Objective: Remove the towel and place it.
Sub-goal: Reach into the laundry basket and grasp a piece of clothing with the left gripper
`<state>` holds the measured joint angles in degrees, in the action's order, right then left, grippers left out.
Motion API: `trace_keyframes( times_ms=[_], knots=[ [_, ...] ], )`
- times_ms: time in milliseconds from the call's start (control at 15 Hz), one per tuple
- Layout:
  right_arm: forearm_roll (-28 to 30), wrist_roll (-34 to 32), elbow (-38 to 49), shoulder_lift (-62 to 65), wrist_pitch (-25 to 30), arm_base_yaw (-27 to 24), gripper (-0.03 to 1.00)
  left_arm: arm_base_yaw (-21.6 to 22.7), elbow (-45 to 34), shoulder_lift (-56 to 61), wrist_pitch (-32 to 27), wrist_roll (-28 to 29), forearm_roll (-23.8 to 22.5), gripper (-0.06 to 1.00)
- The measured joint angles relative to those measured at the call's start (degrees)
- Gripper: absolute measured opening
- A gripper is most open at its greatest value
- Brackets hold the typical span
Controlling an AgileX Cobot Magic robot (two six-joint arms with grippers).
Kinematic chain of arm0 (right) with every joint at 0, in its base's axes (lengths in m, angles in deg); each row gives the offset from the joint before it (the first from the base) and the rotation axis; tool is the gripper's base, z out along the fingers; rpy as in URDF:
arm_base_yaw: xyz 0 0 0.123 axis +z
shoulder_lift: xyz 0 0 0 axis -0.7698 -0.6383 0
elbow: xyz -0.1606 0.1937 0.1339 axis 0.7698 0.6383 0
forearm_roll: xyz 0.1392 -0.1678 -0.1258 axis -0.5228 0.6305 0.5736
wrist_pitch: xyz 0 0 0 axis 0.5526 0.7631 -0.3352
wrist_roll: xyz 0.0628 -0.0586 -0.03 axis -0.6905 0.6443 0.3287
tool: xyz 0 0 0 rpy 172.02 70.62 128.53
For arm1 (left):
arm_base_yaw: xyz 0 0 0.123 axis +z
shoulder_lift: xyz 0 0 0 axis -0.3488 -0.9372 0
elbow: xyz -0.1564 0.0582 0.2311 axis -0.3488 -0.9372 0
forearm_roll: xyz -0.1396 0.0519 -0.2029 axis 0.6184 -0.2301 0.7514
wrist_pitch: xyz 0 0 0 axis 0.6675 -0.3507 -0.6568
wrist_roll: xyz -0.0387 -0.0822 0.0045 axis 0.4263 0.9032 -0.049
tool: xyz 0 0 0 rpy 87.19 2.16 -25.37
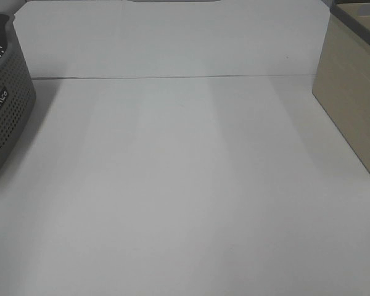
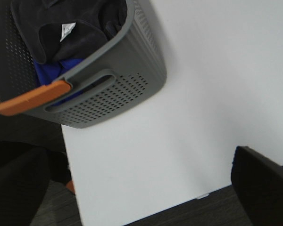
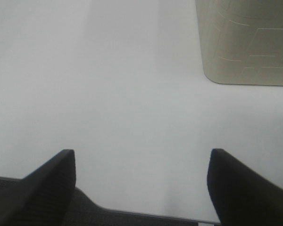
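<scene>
A wide white desk [image 1: 185,185] fills the room's middle, with a white backboard [image 1: 172,43] standing along its far edge. At the desk's left edge sits a grey perforated basket [image 1: 6,117], only partly in the high view. At the right edge stands a beige bin [image 1: 351,98] with a dark rim.

The towel [image 2: 85,28], very dark, almost black terry cloth, lies bunched inside the basket [image 2: 118,94], heaped against its wall and reaching the rim. A small white label [image 2: 67,31] shows on its folds. Beneath the towel lies a bright blue cloth [image 2: 49,70]. An orange strip [image 2: 33,96] runs along the basket's rim beside the slot handle (whether it belongs to the basket I cannot tell).

The left tool [image 2: 262,186] hangs over the desk's near corner, well apart from the basket. Two dark fingers show in its wrist view, with nothing against them; its jaws are spread wide and hold nothing.

The right tool [image 3: 141,188] hovers above bare desk near the front edge, its two dark fingers [image 3: 52,183] set far apart with only white surface between them. The beige bin [image 3: 247,42] stands ahead of it, off to one side, not touching.

Neither tool shows in the high view.
</scene>
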<state>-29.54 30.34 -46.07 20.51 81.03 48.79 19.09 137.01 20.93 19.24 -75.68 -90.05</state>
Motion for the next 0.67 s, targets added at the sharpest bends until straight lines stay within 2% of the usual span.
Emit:
trace_keyframes(
  times_ms=[133, 333, 400, 667],
  knots=[
    [0.0, 0.0, 0.0, 0.0, 0.0, 0.0, 0.76, -1.1, 10.0, -14.4, -0.1, -8.4, -4.0, 0.99],
    [0.0, 0.0, 0.0, 0.0, 0.0, 0.0, 0.76, -2.0, 21.4, -31.9, -0.1, -14.6, -10.3, 0.99],
    [0.0, 0.0, 0.0, 0.0, 0.0, 0.0, 0.76, -2.0, 23.7, -35.0, -0.1, -15.6, -11.1, 0.99],
    [0.0, 0.0, 0.0, 0.0, 0.0, 0.0, 0.76, -1.7, 42.6, -56.8, 0.0, -25.4, -13.1, 0.99]
  ],
)
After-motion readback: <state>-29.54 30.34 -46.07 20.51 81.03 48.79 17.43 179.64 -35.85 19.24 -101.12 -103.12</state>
